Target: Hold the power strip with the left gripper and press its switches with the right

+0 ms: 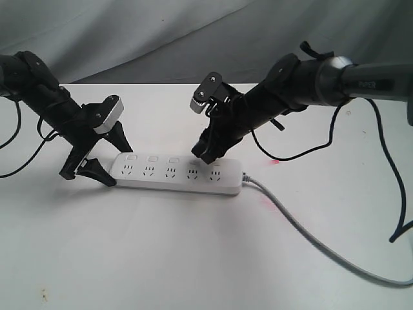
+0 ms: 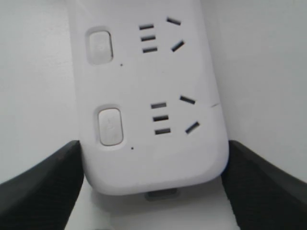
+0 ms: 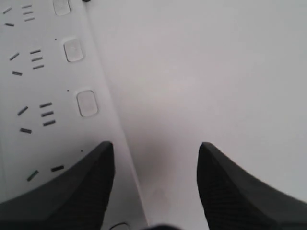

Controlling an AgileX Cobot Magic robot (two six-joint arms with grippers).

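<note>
The white power strip (image 1: 177, 174) lies flat on the table, its grey cord (image 1: 310, 239) running off to the right. My left gripper (image 1: 110, 157) straddles the strip's left end; in the left wrist view its black fingers (image 2: 53, 182) touch both long sides of the power strip (image 2: 148, 96), so the left gripper (image 2: 153, 165) is shut on it. Three switches (image 1: 153, 159) show along the far edge. My right gripper (image 1: 203, 155) hangs open over the fourth socket set, hiding that button. In the right wrist view, one finger of the right gripper (image 3: 156, 151) lies over the strip's edge, past a switch (image 3: 87, 102); the other is over bare table.
The white table (image 1: 193, 258) carries faint red marks (image 1: 274, 161) right of the strip. A grey cloth (image 1: 161, 32) hangs behind. Loose black cables (image 1: 390, 168) trail from the right arm down the right side.
</note>
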